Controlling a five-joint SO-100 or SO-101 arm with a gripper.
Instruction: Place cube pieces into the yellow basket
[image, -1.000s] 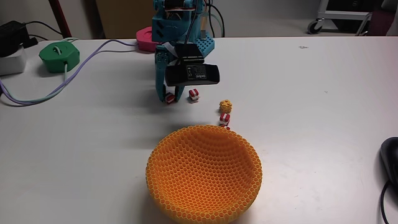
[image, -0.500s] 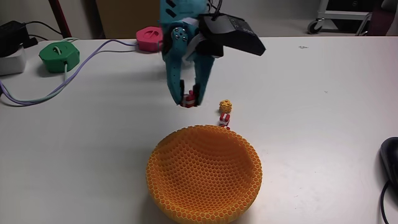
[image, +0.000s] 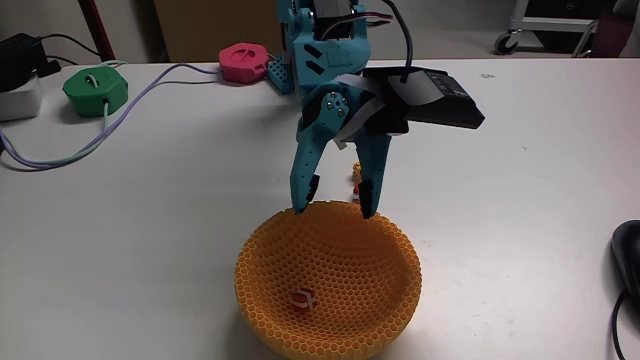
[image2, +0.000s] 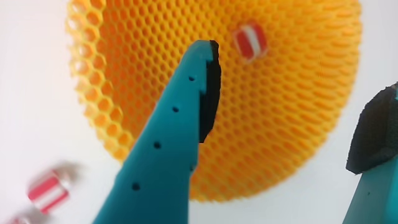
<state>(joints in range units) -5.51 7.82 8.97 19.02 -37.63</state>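
Observation:
The yellow basket stands at the table's front centre. One red-and-white cube piece lies inside it, left of the bottom's middle. My gripper hangs open over the basket's far rim, holding nothing. Between and behind its fingers, a yellow-orange cube and a red-and-white cube peek out on the table. In the wrist view the basket lies below my open gripper, with the striped cube in it. Another striped cube sits blurred on the table outside.
A green hexagonal box with a lilac cable sits at the back left, a pink box left of the arm's base. A dark object lies at the right edge.
The gripper took a red-and-white cube from the table, swung forward over the basket and opened. That cube now lies in the basket.

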